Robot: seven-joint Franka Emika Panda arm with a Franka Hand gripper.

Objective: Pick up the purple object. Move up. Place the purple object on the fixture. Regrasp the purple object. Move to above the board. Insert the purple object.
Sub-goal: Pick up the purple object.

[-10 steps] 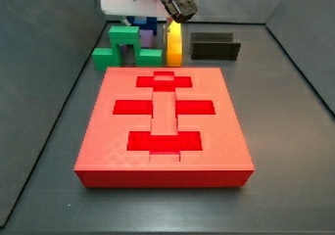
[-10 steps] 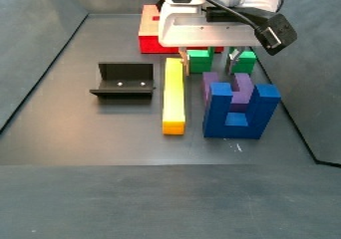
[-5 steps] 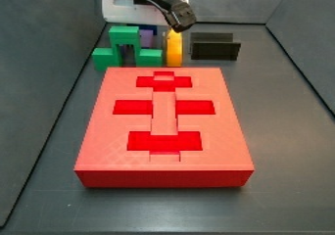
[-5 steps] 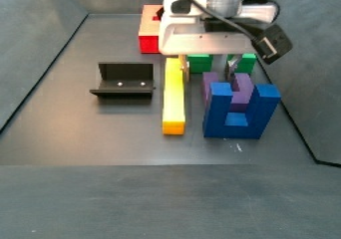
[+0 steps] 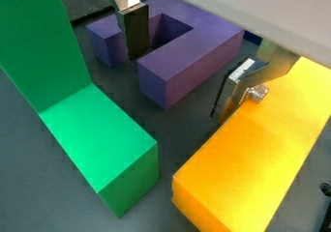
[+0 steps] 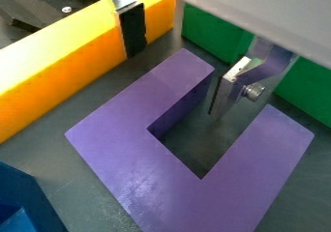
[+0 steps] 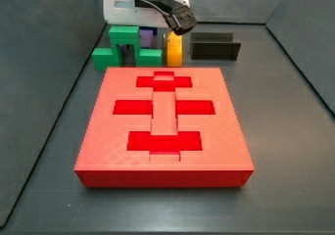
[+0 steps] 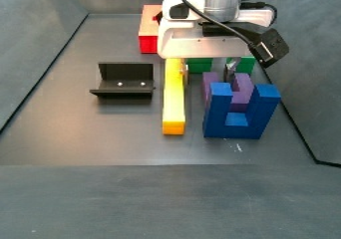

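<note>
Lowered, the tool now straddles the purple object.

Open gripper jaws straddle one prong of the purple object.

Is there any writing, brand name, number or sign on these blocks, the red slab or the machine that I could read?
None: no readable text in any view.
The purple object, the board, the fixture, the yellow bar and the green blocks are plain coloured surfaces.
The tool, lowered around one prong of the purple object with jaws apart, and its white housing show no legible label; any marking is too small to tell.
</note>
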